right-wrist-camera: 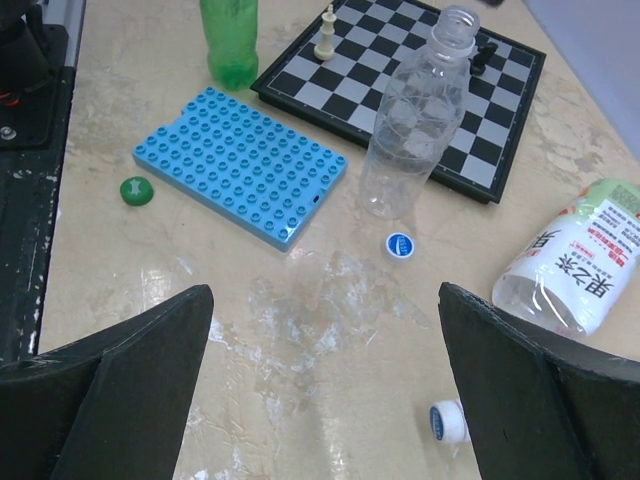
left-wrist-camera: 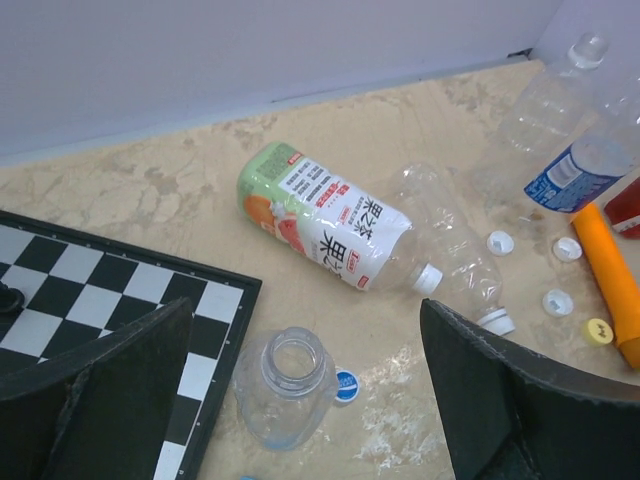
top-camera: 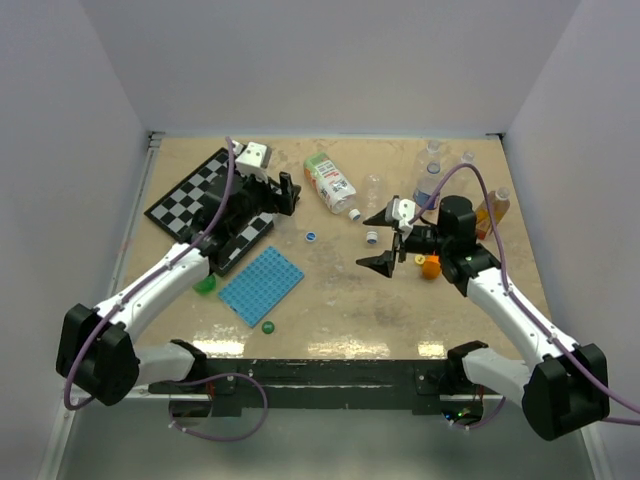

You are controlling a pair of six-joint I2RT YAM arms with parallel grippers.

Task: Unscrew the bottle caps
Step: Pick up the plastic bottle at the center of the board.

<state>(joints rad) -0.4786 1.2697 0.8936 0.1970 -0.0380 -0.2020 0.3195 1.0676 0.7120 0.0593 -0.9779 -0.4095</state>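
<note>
My left gripper (top-camera: 289,196) is open and empty above an upright clear bottle (left-wrist-camera: 285,385) with an uncapped neck; the bottle also shows in the right wrist view (right-wrist-camera: 415,120). A loose blue cap (left-wrist-camera: 346,385) lies beside its base. A labelled bottle (left-wrist-camera: 325,220) lies on its side with a white cap (left-wrist-camera: 427,278) on. A clear bottle (left-wrist-camera: 450,240) lies next to it with a white cap (left-wrist-camera: 497,321) on. My right gripper (top-camera: 381,240) is open and empty over bare table, with a white-and-blue cap (right-wrist-camera: 447,421) near its right finger.
A chessboard (top-camera: 195,200) and a blue studded plate (top-camera: 260,285) lie at the left, with a green bottle (right-wrist-camera: 230,40) and a green cap (right-wrist-camera: 135,190). Several bottles (left-wrist-camera: 575,170), loose white caps (left-wrist-camera: 500,242) and an orange carrot toy (left-wrist-camera: 610,280) crowd the back right.
</note>
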